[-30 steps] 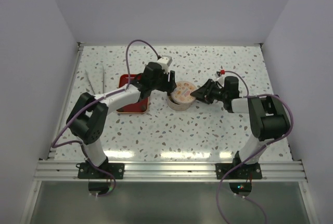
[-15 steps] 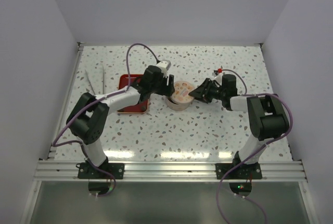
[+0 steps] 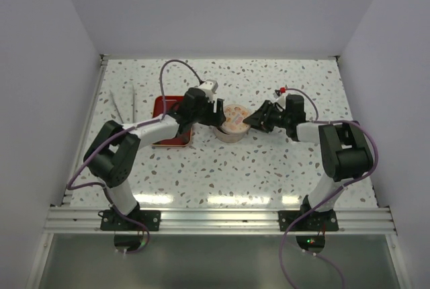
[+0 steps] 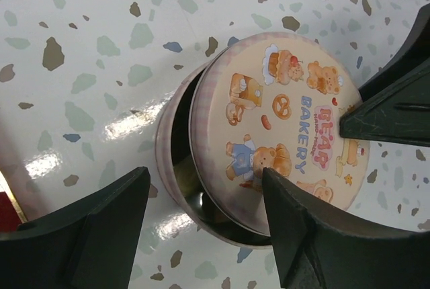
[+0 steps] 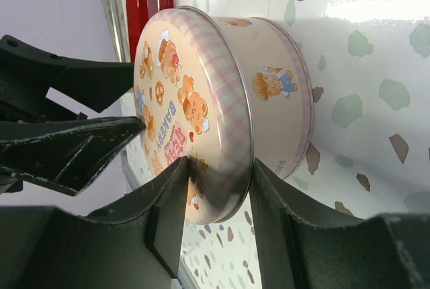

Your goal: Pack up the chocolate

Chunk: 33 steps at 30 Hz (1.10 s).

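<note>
A round tin [image 3: 230,132] stands mid-table, and its pink "Bear Bakery" lid [image 4: 289,134] lies askew over it, leaving a dark crescent gap on the left. My right gripper [image 5: 218,164] is shut on the lid's rim [image 5: 238,134], one finger on the printed top and one under the edge. My left gripper [image 4: 205,173] hovers open over the tin's near-left side, gripping nothing. In the top view the left gripper [image 3: 213,111] and right gripper [image 3: 254,119] flank the tin. The chocolate is hidden; the gap shows only a dark interior.
A red tray [image 3: 166,129] lies just left of the tin, partly under my left arm. Clear tongs [image 3: 134,104] rest at the far left near the wall. White walls close off the table on three sides.
My left gripper's jaws have opened wider and it has drawn slightly back to the left. The right gripper has edged a little left with the lid.
</note>
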Each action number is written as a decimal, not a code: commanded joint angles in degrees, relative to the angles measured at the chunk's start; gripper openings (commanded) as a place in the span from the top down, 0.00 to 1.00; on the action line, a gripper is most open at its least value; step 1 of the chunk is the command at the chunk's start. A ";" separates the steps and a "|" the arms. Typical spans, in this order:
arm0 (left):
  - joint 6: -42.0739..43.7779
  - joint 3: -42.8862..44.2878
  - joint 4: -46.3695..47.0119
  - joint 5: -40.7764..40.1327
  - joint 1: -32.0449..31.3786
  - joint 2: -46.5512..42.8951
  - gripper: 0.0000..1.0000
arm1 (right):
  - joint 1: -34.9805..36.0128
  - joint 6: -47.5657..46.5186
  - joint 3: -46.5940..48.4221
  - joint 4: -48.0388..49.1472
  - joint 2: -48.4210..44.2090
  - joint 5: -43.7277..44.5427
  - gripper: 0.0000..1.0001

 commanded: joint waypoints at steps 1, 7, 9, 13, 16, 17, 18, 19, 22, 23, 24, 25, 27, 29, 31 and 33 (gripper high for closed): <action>-2.56 -2.17 6.05 4.73 0.64 -1.70 0.26 | 0.39 -1.87 1.95 -1.55 -0.16 0.41 0.56; -4.59 -4.27 9.22 7.89 1.34 -1.70 0.25 | 0.39 -2.31 2.22 -2.08 -0.08 0.41 0.56; -5.37 -4.54 9.75 8.86 1.78 -1.44 0.25 | 0.47 -2.40 2.48 -2.26 0.01 0.41 0.56; -6.43 -6.03 11.51 9.92 2.22 -1.26 0.25 | 0.47 -3.10 3.01 -3.57 -0.08 0.49 0.56; -6.87 -6.48 12.39 10.44 2.31 -1.26 0.25 | 0.47 -3.71 3.54 -4.63 -0.08 0.58 0.56; -7.05 -6.74 12.82 10.62 2.22 -1.26 0.24 | 0.56 -3.80 3.80 -4.90 -0.08 0.58 0.56; -7.31 -6.74 13.53 10.97 2.22 -1.26 0.24 | 0.65 -4.24 3.89 -5.25 -0.08 0.76 0.56; -7.31 -6.74 13.71 10.97 2.40 -1.26 0.24 | 0.74 -4.33 4.24 -6.03 -0.08 0.84 0.56; -7.58 -6.83 14.23 11.50 2.40 -1.08 0.24 | 1.09 -5.03 4.59 -7.09 -0.08 1.19 0.56; -7.75 -7.00 14.41 11.59 2.40 -1.17 0.23 | 1.26 -5.12 4.85 -7.36 -0.08 1.20 0.56; -7.84 -6.92 14.50 11.76 2.31 -1.17 0.23 | 1.35 -5.30 5.03 -7.45 -0.08 1.28 0.56; -7.75 -7.09 14.59 11.68 2.40 -1.17 0.23 | 1.35 -5.30 5.29 -7.62 0.19 1.28 0.56; -7.67 -7.18 14.59 11.68 2.49 -1.35 0.23 | 1.70 -5.30 5.56 -7.71 0.36 1.28 0.56; -7.75 -7.35 14.59 11.76 2.58 -1.35 0.23 | 1.97 -5.30 5.91 -7.80 0.71 1.46 0.56; -7.67 -7.44 14.59 12.03 2.75 -1.35 0.23 | 2.23 -5.12 6.17 -7.89 0.89 1.46 0.56; -7.66 -7.36 14.76 12.11 2.66 -1.35 0.23 | 2.41 -5.12 6.35 -7.89 0.98 1.55 0.56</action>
